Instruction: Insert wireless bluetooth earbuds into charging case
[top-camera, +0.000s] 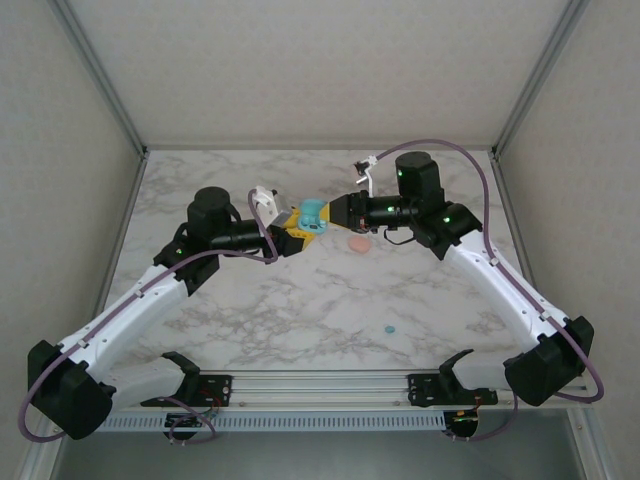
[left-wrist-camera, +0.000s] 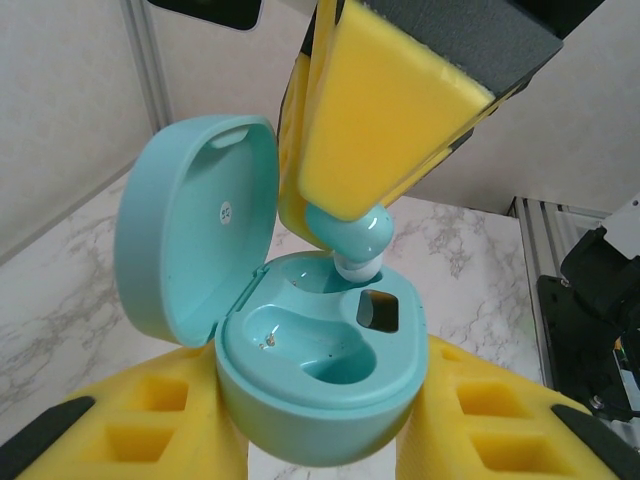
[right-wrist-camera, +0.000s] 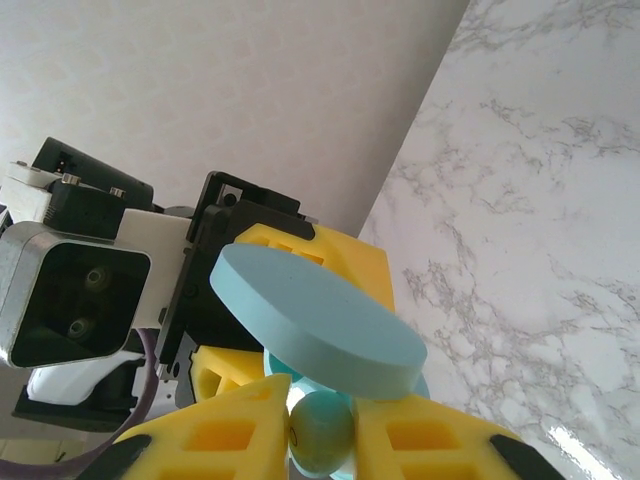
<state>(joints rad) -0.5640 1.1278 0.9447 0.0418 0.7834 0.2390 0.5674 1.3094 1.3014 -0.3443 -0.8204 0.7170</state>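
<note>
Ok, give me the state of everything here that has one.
teal case: lid open, held.
teal earbud: over the case, not yet seated.
left gripper: shut on the teal case.
right gripper: part open around the teal earbud.
second teal earbud: loose on the table.
pink piece: loose on the table.

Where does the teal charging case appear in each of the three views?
Top external: the teal charging case between the two arms' tips, upper centre.
Left wrist: the case at centre, lid open to the left.
Right wrist: the case at lower centre, lid toward camera.
Shared landmark: the left gripper's yellow pads holding the case.
</note>
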